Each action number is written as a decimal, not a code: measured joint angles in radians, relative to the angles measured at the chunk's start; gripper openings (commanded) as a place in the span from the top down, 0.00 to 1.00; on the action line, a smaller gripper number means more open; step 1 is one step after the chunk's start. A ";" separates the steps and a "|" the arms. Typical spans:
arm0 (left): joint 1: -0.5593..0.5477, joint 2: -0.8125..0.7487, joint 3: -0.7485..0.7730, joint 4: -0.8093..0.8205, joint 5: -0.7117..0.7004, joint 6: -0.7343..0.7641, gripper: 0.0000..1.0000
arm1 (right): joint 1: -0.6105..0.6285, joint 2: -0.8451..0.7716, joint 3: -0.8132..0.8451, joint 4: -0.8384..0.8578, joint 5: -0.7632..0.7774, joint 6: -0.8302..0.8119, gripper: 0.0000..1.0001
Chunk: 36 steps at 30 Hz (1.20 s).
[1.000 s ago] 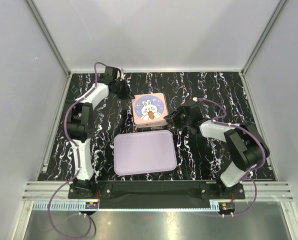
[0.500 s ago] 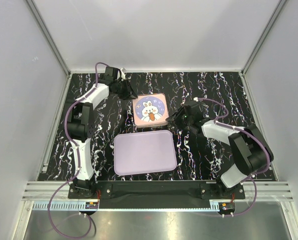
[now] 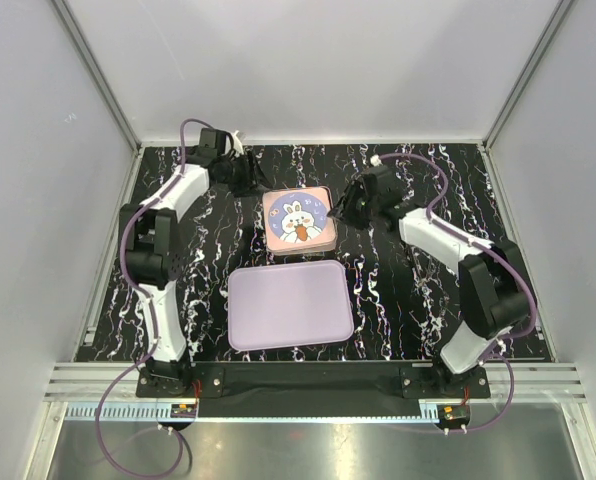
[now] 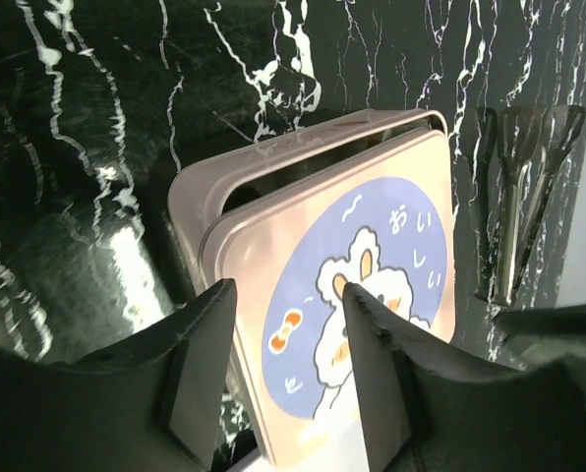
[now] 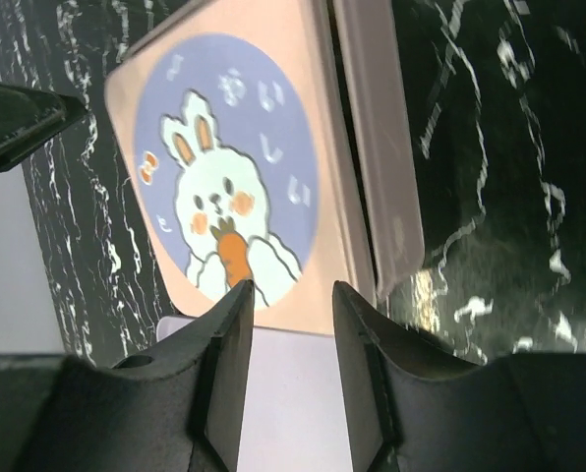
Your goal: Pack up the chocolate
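The right hand (image 3: 348,207) is now moved back beside the bunny tin (image 5: 374,147). Both it and the left hand (image 3: 250,183) are held open, empty. Removal of the lid (image 3: 299,218) is expected.

White Japanese letters, おいしい, curve on the pink tin lid (image 5: 273,256), just above the ears of the cartoon rabbit (image 5: 219,221) printed there. A small white squiggle stands beside the rabbit's ears, before the first letter; I cannot read it.

The rabbit lid (image 4: 372,236) covers the pink tin (image 4: 190,208), so its inside is hidden but for a dark slit. The left claw (image 4: 285,287) hides the lid's near edge in its own view. Past the right claw (image 5: 293,290), the purple tray (image 5: 288,403) shows only a strip.
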 measured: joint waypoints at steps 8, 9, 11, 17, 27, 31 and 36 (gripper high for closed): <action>0.004 -0.150 -0.132 -0.013 -0.040 0.035 0.48 | -0.127 0.132 0.242 -0.090 -0.152 -0.221 0.61; 0.004 -0.163 -0.156 -0.012 -0.039 0.035 0.50 | -0.142 0.165 0.279 -0.100 -0.175 -0.245 0.63; 0.004 -0.170 -0.190 -0.008 -0.036 0.034 0.52 | -0.159 0.224 0.332 -0.110 -0.216 -0.286 0.64; 0.004 -0.164 -0.230 -0.002 -0.027 0.023 0.55 | -0.159 0.314 0.377 -0.154 -0.298 -0.357 0.66; 0.004 -0.116 -0.230 0.061 -0.007 -0.007 0.56 | -0.158 0.374 0.412 -0.156 -0.350 -0.385 0.64; 0.004 -0.085 -0.230 0.060 -0.008 -0.010 0.57 | -0.155 0.393 0.427 -0.154 -0.355 -0.393 0.64; 0.004 -0.066 -0.222 0.057 -0.008 -0.010 0.57 | -0.146 0.409 0.438 -0.155 -0.355 -0.397 0.64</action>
